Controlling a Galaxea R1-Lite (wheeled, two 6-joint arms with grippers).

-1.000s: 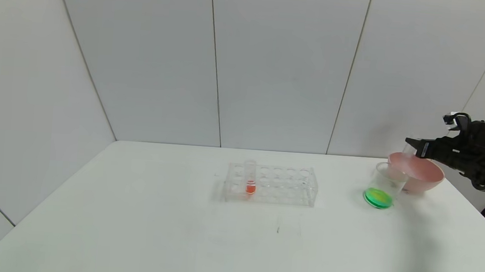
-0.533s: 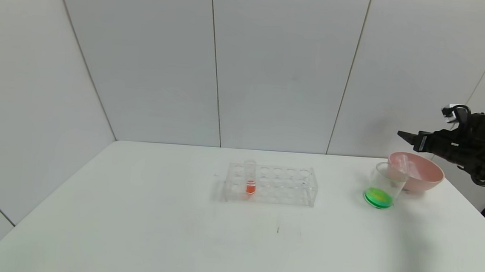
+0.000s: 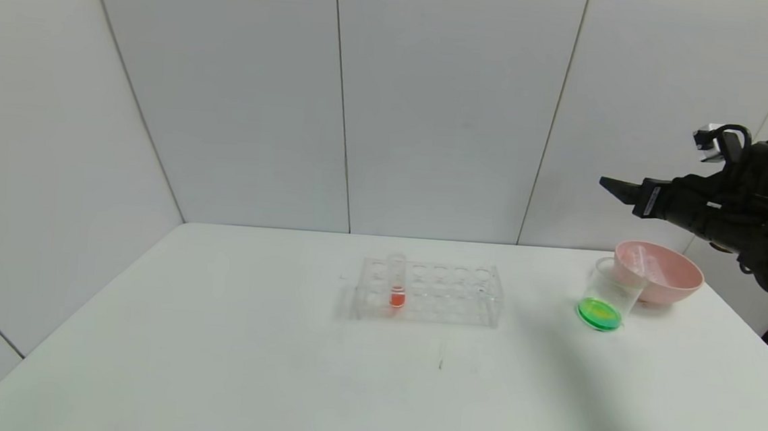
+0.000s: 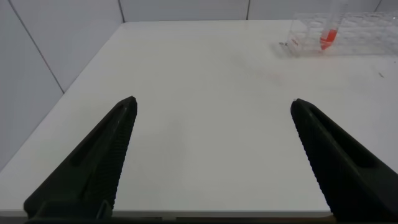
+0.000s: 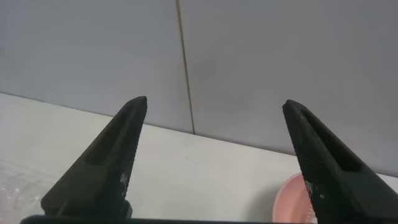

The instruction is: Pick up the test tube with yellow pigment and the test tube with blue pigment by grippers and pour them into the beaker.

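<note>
The beaker point(image 3: 606, 300) stands at the table's right, holding green liquid. No tube with yellow or blue pigment shows. A clear empty tube point(image 3: 637, 261) lies in the pink bowl point(image 3: 680, 280) behind the beaker. My right gripper point(image 3: 619, 189) hangs high above the beaker and bowl, pointing left. In the right wrist view it point(image 5: 214, 102) is open and empty. My left gripper point(image 4: 212, 106) is open and empty over the table's near left part, and it does not show in the head view.
A clear many-holed rack point(image 3: 429, 292) sits mid-table with one tube of red-orange liquid point(image 3: 397, 285) in its left end. The rack point(image 4: 354, 34) also shows far off in the left wrist view. The pink bowl's rim point(image 5: 292, 199) is below the right fingers.
My right gripper opened over the pink bowl and let go of a clear tube, which now lies in the bowl. The gripper then rose and shifted left.
</note>
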